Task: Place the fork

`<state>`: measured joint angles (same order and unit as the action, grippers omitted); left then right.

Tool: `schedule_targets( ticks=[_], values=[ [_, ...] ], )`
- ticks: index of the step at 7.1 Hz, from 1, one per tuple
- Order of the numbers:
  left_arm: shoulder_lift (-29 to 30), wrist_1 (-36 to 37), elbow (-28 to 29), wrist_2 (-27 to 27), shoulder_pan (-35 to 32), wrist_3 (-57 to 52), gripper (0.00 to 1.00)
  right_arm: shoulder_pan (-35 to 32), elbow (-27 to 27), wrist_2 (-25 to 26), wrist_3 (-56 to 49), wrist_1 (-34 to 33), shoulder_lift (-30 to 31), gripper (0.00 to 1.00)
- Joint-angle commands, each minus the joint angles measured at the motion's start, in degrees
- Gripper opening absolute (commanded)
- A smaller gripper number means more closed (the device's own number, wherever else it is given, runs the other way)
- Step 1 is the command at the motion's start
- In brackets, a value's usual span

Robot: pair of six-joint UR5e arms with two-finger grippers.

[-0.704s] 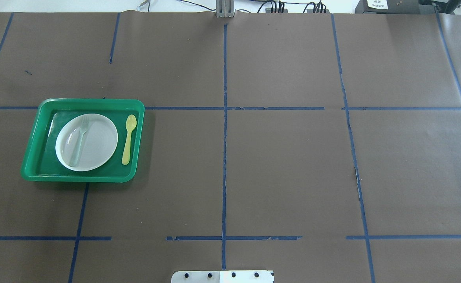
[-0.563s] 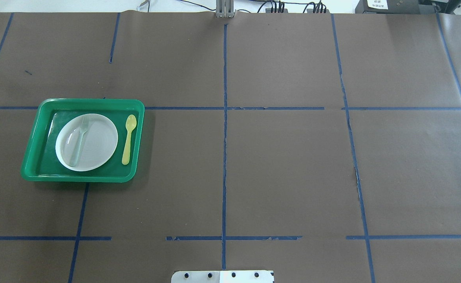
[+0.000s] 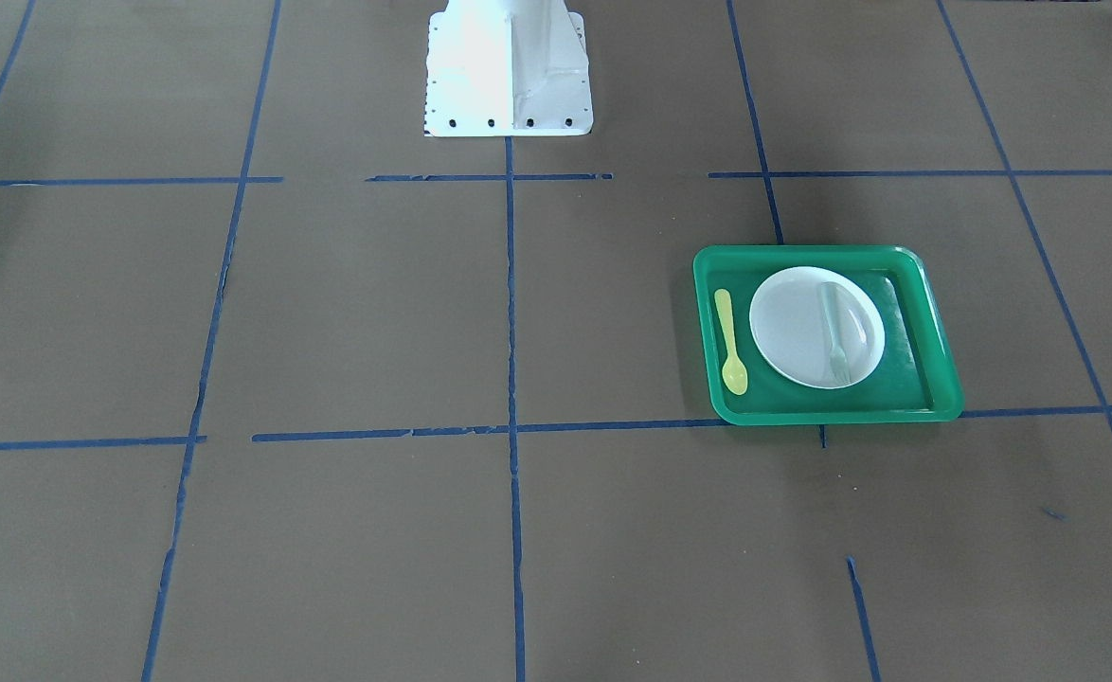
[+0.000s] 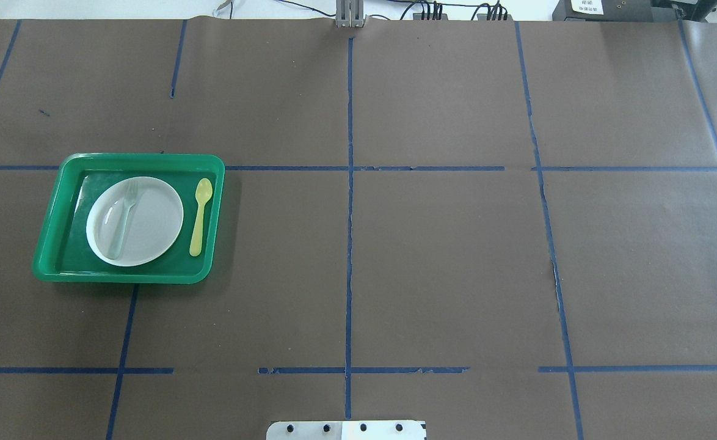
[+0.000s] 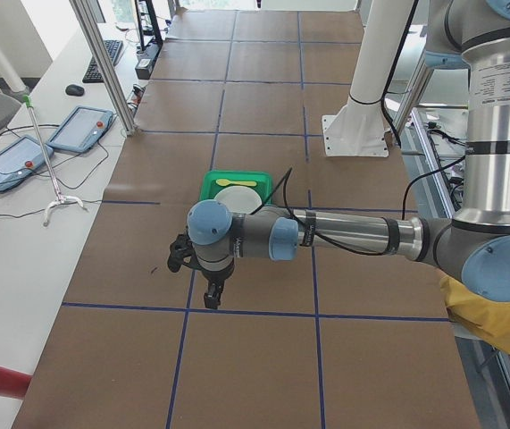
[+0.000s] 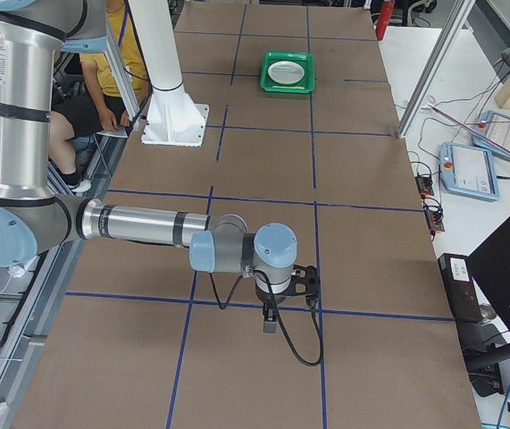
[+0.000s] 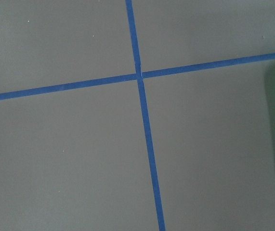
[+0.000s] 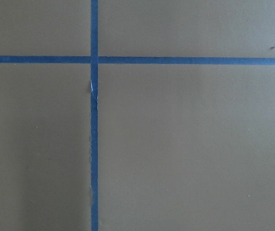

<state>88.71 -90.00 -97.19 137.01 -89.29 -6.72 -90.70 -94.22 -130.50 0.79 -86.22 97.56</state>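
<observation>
well, the fork [image 4: 123,219] lies on the white plate [image 4: 151,226] inside the green tray [image 4: 129,157], with the yellow spoon [image 4: 200,217] beside the plate. the left claw [image 5: 212,297] hangs near the tray's edge, the right claw [image 6: 270,320] well apart from it; whether either is open i cannot tell.

Made up of two matching arms, left arm [image 5: 353,237] and right arm [image 6: 138,223]: polished silver tubes joined by grey housings with round pale-blue caps. Banded with thin black rings near the joints, and marked with small printed labels on the upright tubes. Trailed by a thin black cable along each forearm, looping loose at the right wrist. Tipped with small black claws, left claw [image 5: 211,301] and right claw [image 6: 270,322]. Bolted to a white flared pedestal [image 3: 509,66] with dark screws along its foot.
</observation>
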Motion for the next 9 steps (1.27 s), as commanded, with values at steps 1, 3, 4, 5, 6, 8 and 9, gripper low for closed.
schedule_targets(
  ticks=[1, 3, 4, 5, 6, 8, 9],
  values=[
    [2.8, -2.3, -2.5, -0.3, 3.1, 1.1, 1.00, 0.0, 0.0, 0.1, 0.0, 0.0, 0.0, 1.00],
    [3.7, -5.4, -7.1, -3.9, 11.8, 17.0, 1.00, 0.0, 0.0, 0.1, 0.0, 0.0, 0.0, 1.00],
    [3.8, -13.4, -6.9, -9.2, 17.3, 27.0, 1.00, 0.0, 0.0, 0.1, 0.0, 0.0, 0.0, 1.00],
    [3.9, -20.7, -5.7, -11.3, 22.6, 34.6, 1.00, 0.0, 0.0, 0.0, 0.0, 0.0, 0.0, 1.00],
    [5.1, -24.2, -4.2, -13.7, 27.6, 41.3, 1.00, 0.0, 0.0, 0.0, 0.0, 0.0, 0.0, 1.00],
    [8.1, -24.8, -1.6, -17.6, 34.5, 49.4, 0.93, 0.0, 0.0, 0.0, -0.1, 0.0, 0.0, 1.00],
    [9.3, -24.9, -0.2, -17.8, 36.8, 51.6, 0.90, 0.0, 0.0, 0.0, 0.0, 0.0, 0.0, 1.00]
  ],
)
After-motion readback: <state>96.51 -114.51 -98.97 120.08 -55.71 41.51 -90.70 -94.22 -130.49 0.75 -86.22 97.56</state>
